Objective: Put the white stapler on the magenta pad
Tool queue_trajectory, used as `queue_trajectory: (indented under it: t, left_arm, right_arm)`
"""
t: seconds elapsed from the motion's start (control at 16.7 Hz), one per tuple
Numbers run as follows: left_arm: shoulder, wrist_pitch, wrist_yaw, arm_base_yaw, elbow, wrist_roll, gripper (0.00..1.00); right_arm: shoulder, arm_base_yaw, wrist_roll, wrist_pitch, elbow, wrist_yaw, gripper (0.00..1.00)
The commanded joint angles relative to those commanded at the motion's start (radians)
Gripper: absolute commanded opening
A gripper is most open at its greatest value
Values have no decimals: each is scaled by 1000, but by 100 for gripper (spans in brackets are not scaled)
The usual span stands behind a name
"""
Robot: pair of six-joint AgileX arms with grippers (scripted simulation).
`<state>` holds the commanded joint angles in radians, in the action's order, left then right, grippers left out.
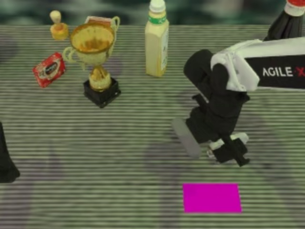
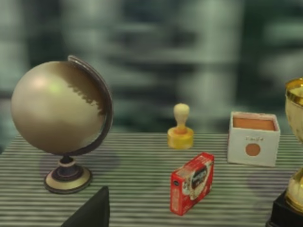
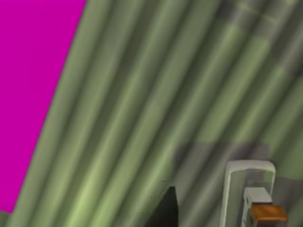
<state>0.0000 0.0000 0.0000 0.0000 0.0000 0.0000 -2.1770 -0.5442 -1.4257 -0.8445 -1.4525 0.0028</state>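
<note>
The white stapler (image 1: 241, 139) lies crosswise under my right gripper (image 1: 229, 151), right of the table's middle, its pale ends showing on either side of the dark fingers. The gripper is not yet shut across its middle. In the right wrist view the stapler (image 3: 248, 196) is seen end-on beside one dark fingertip (image 3: 165, 210), with shadow on the cloth around it. The magenta pad (image 1: 212, 197) lies flat near the front edge, a little in front of the gripper, and nothing is on it; the pad (image 3: 33, 90) also shows in the right wrist view. My left gripper (image 1: 6, 172) is parked at the left edge, open.
At the back left stand a gold trophy (image 1: 95, 52), a red packet (image 1: 48, 69) and a yellow stamp (image 1: 58, 26). A cream bottle (image 1: 156, 40) stands back centre, a dark bottle (image 1: 286, 21) back right. A globe (image 2: 59, 113) and a white box (image 2: 253, 138) stand near the left arm.
</note>
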Motion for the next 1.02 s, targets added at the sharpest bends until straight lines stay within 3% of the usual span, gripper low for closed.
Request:
queue_trajectory:
  t: [0.3,1.02]
  left_arm:
    - [0,0,0,0,0,0,100]
    - [0,0,0,0,0,0,100]
  right_arm:
    - [0,0,0,0,0,0,2]
    - [12,-1,-3,-41,-32,0,0]
